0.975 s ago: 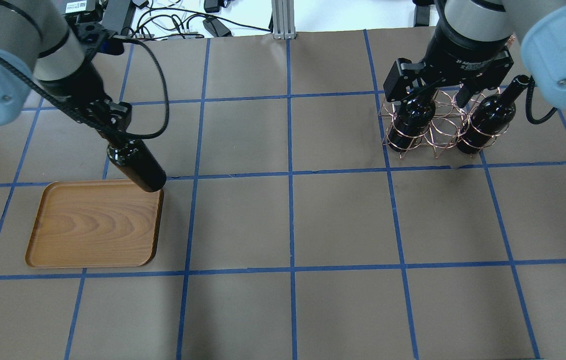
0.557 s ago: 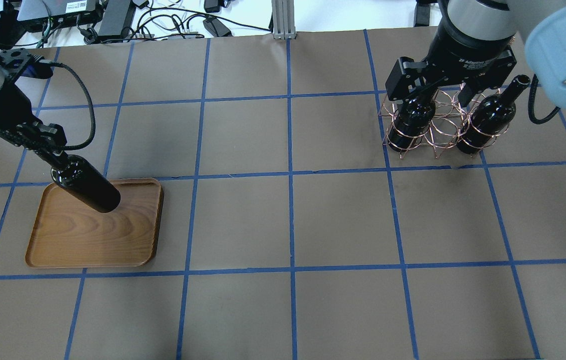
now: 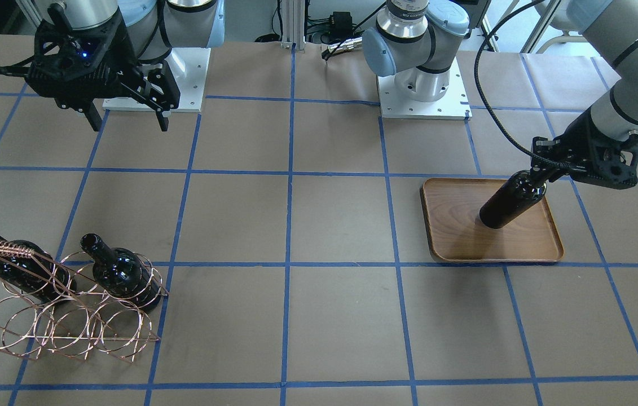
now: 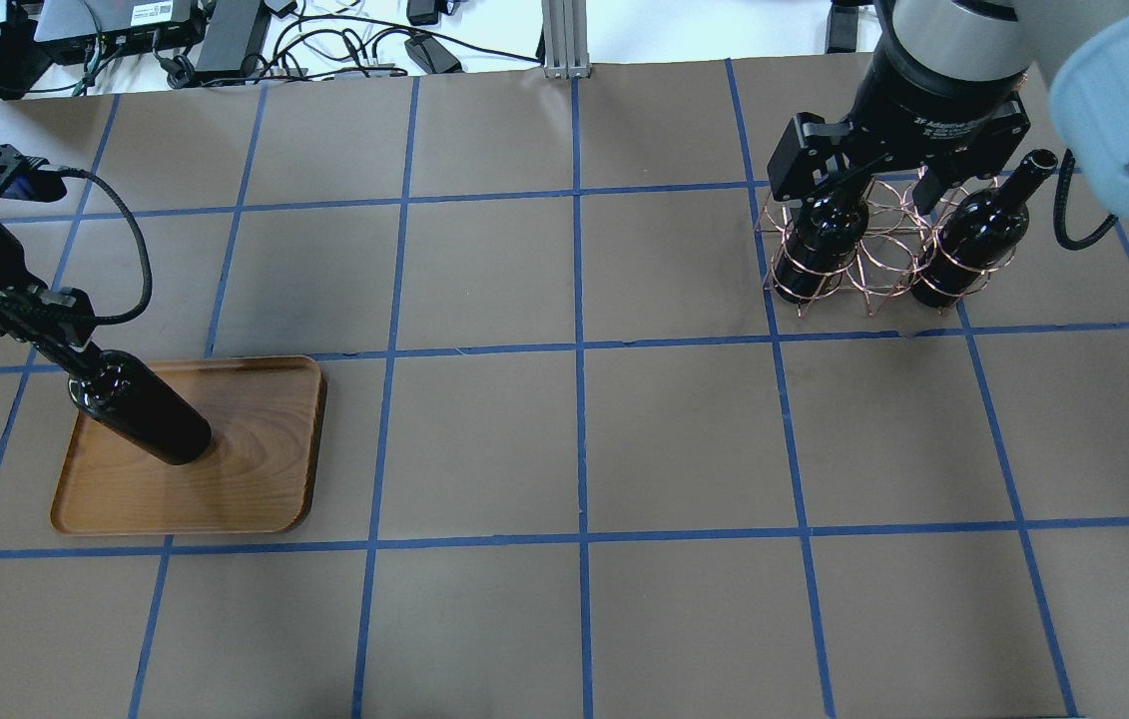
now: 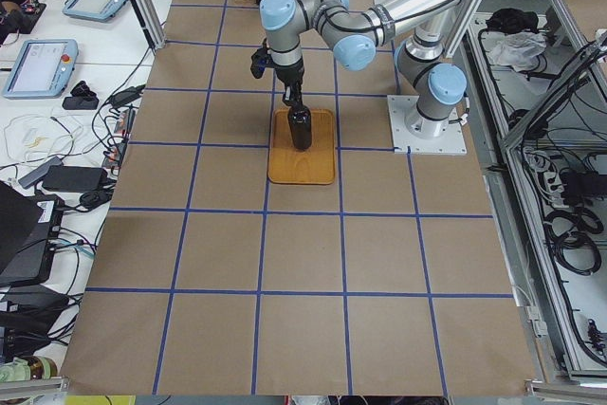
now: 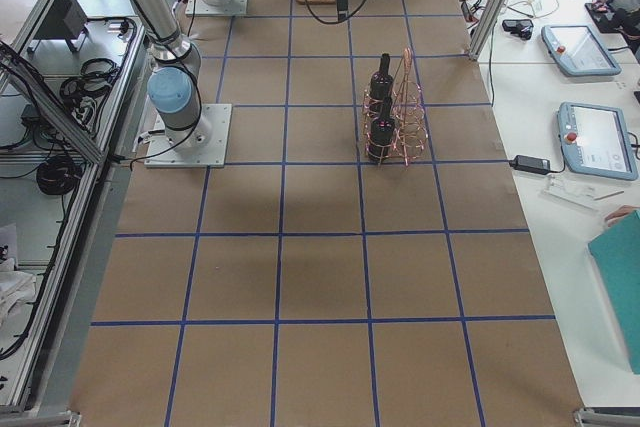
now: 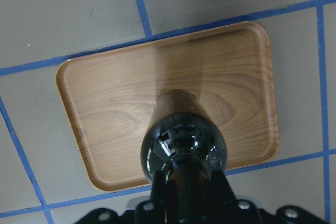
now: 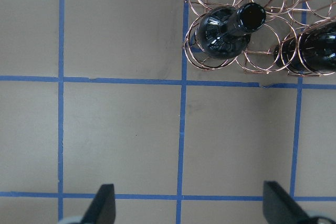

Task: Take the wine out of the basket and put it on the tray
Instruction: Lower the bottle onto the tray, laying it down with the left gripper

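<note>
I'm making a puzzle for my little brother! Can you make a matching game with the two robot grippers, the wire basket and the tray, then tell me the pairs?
Things:
1. left gripper
2. right gripper
3. basket
4. tray

States:
A. open, holding nothing
B. has two bottles standing in it
C. shut on the neck of a wine bottle
D. brown wood, under the gripped bottle

Pairs: 1-C, 2-A, 3-B, 4-D

Bright even light, soft faint shadows, glints on the wine point(image 7: 181, 142), sharp focus
</note>
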`<state>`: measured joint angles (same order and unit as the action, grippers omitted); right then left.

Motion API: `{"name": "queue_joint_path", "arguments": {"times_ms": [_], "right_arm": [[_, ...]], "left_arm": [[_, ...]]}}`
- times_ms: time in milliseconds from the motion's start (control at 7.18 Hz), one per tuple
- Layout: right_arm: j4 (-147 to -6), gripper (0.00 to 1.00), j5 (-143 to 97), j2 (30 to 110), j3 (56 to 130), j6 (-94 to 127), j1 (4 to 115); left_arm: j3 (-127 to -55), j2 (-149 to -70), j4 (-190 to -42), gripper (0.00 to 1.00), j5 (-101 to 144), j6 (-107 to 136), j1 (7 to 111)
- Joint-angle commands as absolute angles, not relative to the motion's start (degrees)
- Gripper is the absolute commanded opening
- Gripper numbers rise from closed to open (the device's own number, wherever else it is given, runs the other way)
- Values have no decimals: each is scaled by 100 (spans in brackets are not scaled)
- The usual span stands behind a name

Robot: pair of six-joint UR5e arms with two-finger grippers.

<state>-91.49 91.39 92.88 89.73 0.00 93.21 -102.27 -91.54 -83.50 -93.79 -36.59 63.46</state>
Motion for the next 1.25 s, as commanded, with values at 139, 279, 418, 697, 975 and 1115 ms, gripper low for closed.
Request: {"name": "queue_joint_path", "arguments": {"times_ms": [139,279,418,697,975,1115], "right_arm": [[-9281,100,9105,9098,8982,-26,9325],[-9377,100,9132,9140,8982,-26,9325],[-9395,100,9123,9141,8982,-9,9334],[-9396,100,9114,9123,8982,-18,9325],[-9404,100,9123,9114,8991,-9,9334],[-9404,100,9123,9106,8983,-17,9334]], "left_arm": [[-10239,-9202,-8350,0,-9360,-3683,6311],[-10239,-9211,-8350,0,-9352,-3674,6311],[-10239,-9228,-8350,0,-9352,-3665,6311],[-10230,-9237,-8350,38,-9351,-3656,6311],[-10126,-9115,-8576,100,-9430,-3630,6319],[-9951,-9088,-8665,100,-9422,-3621,6363]]}}
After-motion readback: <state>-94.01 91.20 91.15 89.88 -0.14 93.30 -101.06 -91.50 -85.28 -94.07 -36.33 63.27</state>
